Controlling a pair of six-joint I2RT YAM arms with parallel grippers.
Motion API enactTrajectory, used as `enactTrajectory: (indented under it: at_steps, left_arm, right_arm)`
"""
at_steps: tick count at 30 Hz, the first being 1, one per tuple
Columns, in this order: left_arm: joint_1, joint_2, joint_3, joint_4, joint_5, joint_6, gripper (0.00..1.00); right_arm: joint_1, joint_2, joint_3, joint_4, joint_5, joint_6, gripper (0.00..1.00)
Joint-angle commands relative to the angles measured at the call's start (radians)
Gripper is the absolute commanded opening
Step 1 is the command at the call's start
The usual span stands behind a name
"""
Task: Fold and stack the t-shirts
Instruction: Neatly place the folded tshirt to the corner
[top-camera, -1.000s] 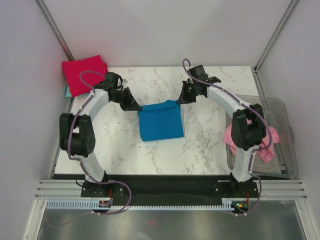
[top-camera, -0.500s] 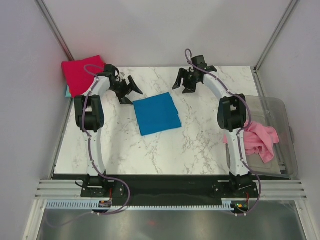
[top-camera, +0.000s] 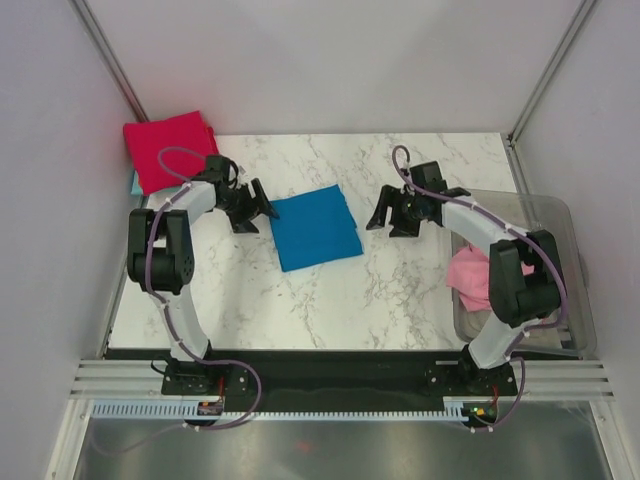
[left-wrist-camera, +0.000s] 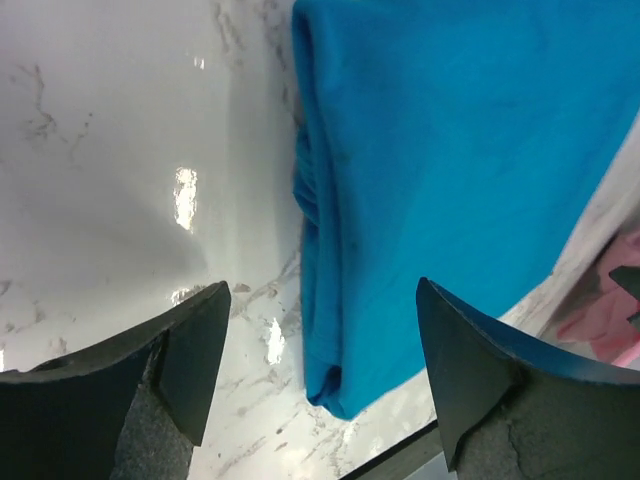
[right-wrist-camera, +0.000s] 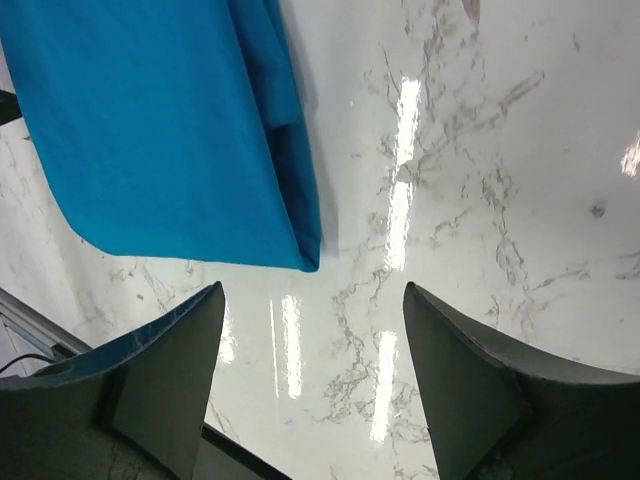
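The bright blue t-shirt (top-camera: 315, 227) lies folded in a flat square on the marble table, held by nothing. My left gripper (top-camera: 258, 208) stands open just off its left edge; in the left wrist view the shirt's folded edge (left-wrist-camera: 450, 180) runs between the spread fingers of that gripper (left-wrist-camera: 322, 290). My right gripper (top-camera: 385, 222) is open to the right of the shirt, apart from it; its wrist view shows the shirt's corner (right-wrist-camera: 160, 130) beyond the empty gripper (right-wrist-camera: 312, 292). A folded crimson t-shirt (top-camera: 168, 148) sits at the back left. A pink t-shirt (top-camera: 478, 275) lies bunched in the tub.
A clear plastic tub (top-camera: 560, 215) stands at the table's right edge, partly behind my right arm. A sliver of pale teal cloth (top-camera: 133, 183) shows under the crimson shirt. Grey walls close in the back and both sides.
Both grippers opened and let go of the blue shirt, which now lies flat. The right gripper then pulled back to the right and nearer; the left one settled beside the shirt's left edge.
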Motion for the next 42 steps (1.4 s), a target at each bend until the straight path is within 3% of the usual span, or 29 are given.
enactTrajectory:
  at_steps: [1,7,11,14,15,16,21,24,27,32,36,42]
  left_arm:
    - [-0.039,0.039,-0.039,0.127,0.003,-0.049,0.81]
    - [-0.069,0.117,-0.049,0.239,0.02,-0.114,0.77]
    - [-0.089,0.172,-0.036,0.261,0.023,-0.132,0.59]
    - [-0.094,0.2,-0.032,0.294,0.018,-0.155,0.33]
    - [-0.094,0.208,-0.016,0.291,0.021,-0.154,0.11]
    - [-0.093,0.212,0.023,0.278,0.02,-0.152,0.03]
    - [-0.068,0.186,0.21,0.117,-0.086,-0.01,0.02]
    - [-0.039,0.168,0.338,-0.009,-0.167,0.1,0.02]
    - [-0.007,0.131,0.399,-0.054,-0.236,0.191,0.02]
    - [0.042,0.126,0.545,-0.091,-0.271,0.311,0.02]
    - [0.116,0.149,0.626,-0.114,-0.267,0.307,0.02]
    - [0.13,0.143,0.695,-0.111,-0.276,0.359,0.02]
  right_arm:
    - [0.0,-0.085,-0.145,0.113,-0.017,0.009,0.8]
    - [0.009,-0.241,-0.373,0.238,-0.038,0.06,0.8]
    - [0.026,-0.309,-0.492,0.353,-0.037,0.098,0.8]
    - [0.045,-0.358,-0.607,0.483,-0.04,0.147,0.8]
    - [0.064,-0.369,-0.672,0.526,-0.038,0.163,0.8]
    - [0.077,-0.393,-0.703,0.566,-0.029,0.192,0.79]
    - [0.285,-0.482,-0.893,0.806,0.178,0.242,0.79]
    - [0.351,-0.533,-0.902,0.797,0.255,0.226,0.79]
    - [0.358,-0.579,-0.922,0.801,0.312,0.22,0.8]
    - [0.359,-0.544,-0.913,0.817,0.282,0.209,0.8]
    - [0.358,-0.556,-0.933,0.837,0.278,0.207,0.8]
    - [0.358,-0.594,-0.967,0.886,0.241,0.193,0.81]
